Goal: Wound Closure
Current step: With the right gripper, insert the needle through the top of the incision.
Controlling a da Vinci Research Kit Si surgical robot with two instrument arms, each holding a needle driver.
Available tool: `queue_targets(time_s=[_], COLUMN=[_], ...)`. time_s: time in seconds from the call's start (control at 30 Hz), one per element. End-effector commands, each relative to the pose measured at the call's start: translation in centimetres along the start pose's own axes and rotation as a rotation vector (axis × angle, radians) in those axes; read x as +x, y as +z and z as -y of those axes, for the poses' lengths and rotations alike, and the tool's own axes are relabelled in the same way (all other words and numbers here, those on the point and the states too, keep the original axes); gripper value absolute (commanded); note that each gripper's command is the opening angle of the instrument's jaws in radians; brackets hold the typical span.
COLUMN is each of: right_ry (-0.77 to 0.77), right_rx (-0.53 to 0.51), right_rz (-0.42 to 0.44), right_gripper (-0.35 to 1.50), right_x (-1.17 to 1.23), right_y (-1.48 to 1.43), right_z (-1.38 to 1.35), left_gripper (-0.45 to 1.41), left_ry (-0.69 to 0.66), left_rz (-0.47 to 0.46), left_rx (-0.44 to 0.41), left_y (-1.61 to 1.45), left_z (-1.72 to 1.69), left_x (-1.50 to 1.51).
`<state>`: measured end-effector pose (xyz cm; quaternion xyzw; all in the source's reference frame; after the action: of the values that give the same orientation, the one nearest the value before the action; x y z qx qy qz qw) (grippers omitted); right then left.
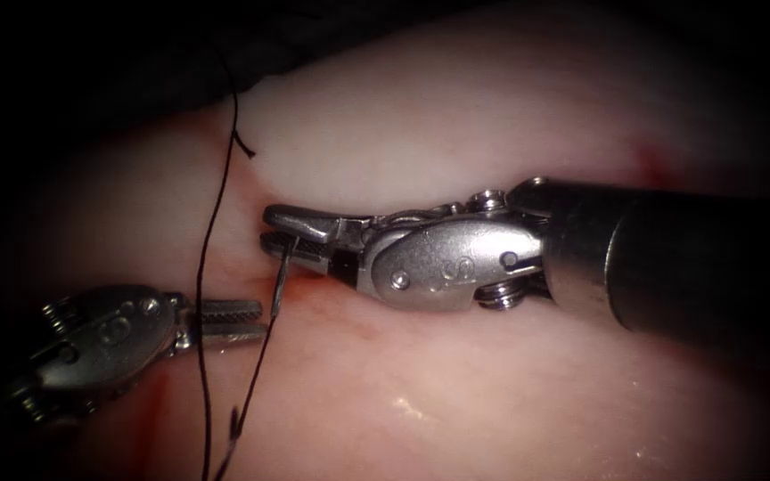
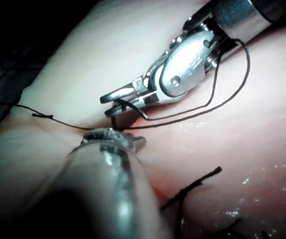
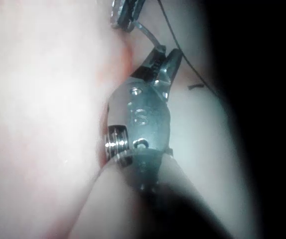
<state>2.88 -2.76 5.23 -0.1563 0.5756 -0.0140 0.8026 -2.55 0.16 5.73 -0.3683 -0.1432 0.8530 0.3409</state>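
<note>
Right end effector (image 1: 280, 230) parted around the needle (image 1: 280, 278) (tip at the jaws) — left end effector (image 1: 233, 321) parted, thread (image 1: 205, 267) crossing.

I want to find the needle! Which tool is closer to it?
Right. The right tool has the needle between its parted jaws, while the left tool sits just beside the needle's lower end, its jaws slightly apart and empty.

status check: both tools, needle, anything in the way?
Right tool slightly open around needle, its thread end down in the open. Left tool slightly open, holding nothing. Thread hangs across the left tool.
</note>
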Motion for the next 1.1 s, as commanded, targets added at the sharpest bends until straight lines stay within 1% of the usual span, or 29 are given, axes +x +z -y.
queue_targets(time_s=[0.03, 0.13, 0.4, 0.67, 0.9, 1.1], right_ry=[-0.003, 0.011, 0.02, 0.04, 0.057, 0.071], right_rx=[0.003, 0.013, 0.071, 0.116, 0.16, 0.178], right_rz=[-0.001, 0.008, 0.05, 0.104, 0.147, 0.166], right_gripper=[-0.35, -0.35, -0.35, -0.35, -0.35, -0.35], right_x=[-0.03, -0.08, -0.12, -0.25, -0.35, -0.44], right_y=[0.14, 0.13, 0.07, 0.03, 0.02, -0.04], right_z=[-0.04, 0.01, 0.18, 0.23, 0.33, 0.4], left_gripper=[-0.21, -0.21, -0.23, -0.23, -0.25, -0.25], left_ry=[0.003, 0.003, 0.002, 0.003, 0.002, 0.002], left_rz=[-0.004, -0.004, -0.003, -0.003, -0.003, -0.003], left_rx=[0.002, 0.002, 0.001, 0.001, 0.001, 0.001], left_y=[0.05, 0.05, 0.05, 0.05, 0.05, 0.05], left_z=[0.06, 0.06, 0.06, 0.06, 0.06, 0.06], left_x=[0.07, 0.07, 0.07, 0.07, 0.07, 0.08])
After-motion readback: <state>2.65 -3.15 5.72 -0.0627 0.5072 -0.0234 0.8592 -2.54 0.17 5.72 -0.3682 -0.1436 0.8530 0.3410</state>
